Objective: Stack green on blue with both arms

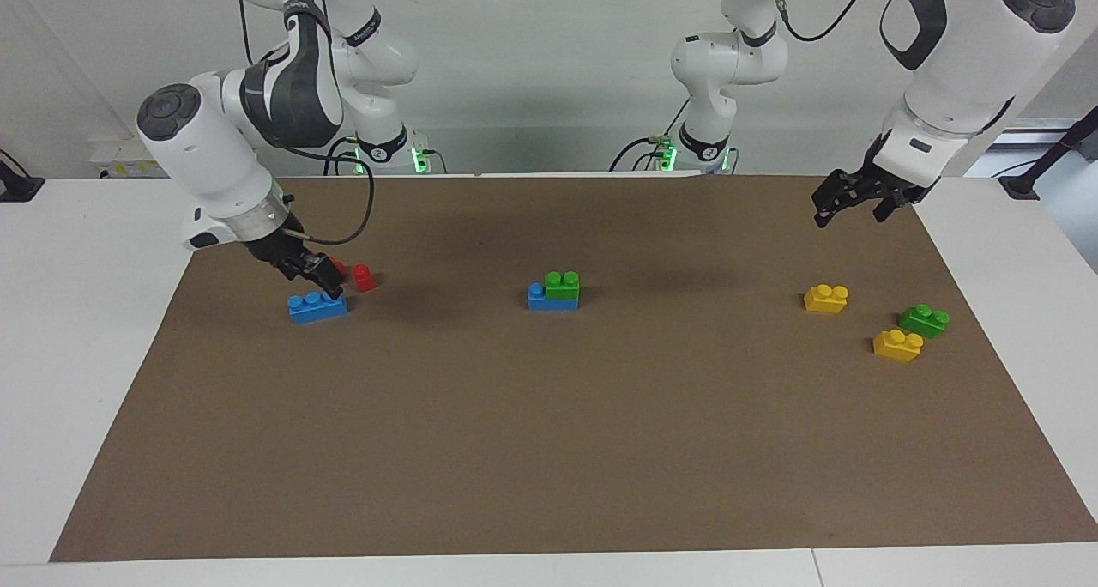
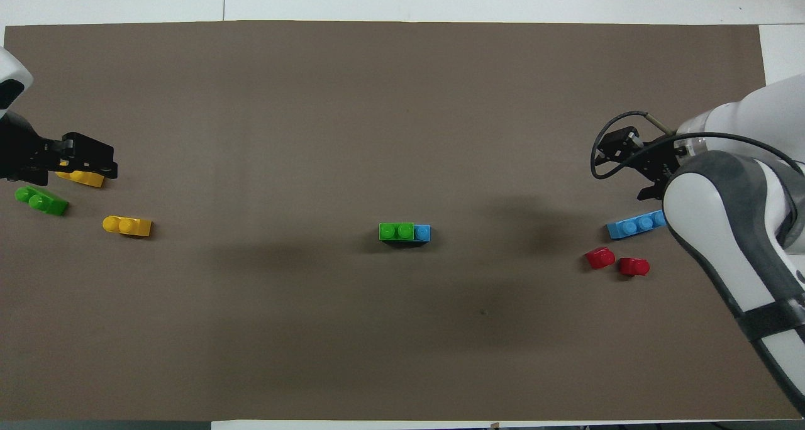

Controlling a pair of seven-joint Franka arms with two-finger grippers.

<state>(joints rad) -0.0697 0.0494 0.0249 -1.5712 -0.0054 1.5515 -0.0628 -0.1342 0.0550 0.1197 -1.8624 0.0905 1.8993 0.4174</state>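
The right gripper is well above the blue brick; I cannot tell its fingers. The brick looks light and stiff, best held by its long sides. The left gripper waits with fingers apart.

A brown mat covers most of a white table, leaving bare white strips at the ends and along the edges. A plain pale wall rises at the robots' end of the table. Soft shadows lie on the mat under even light.
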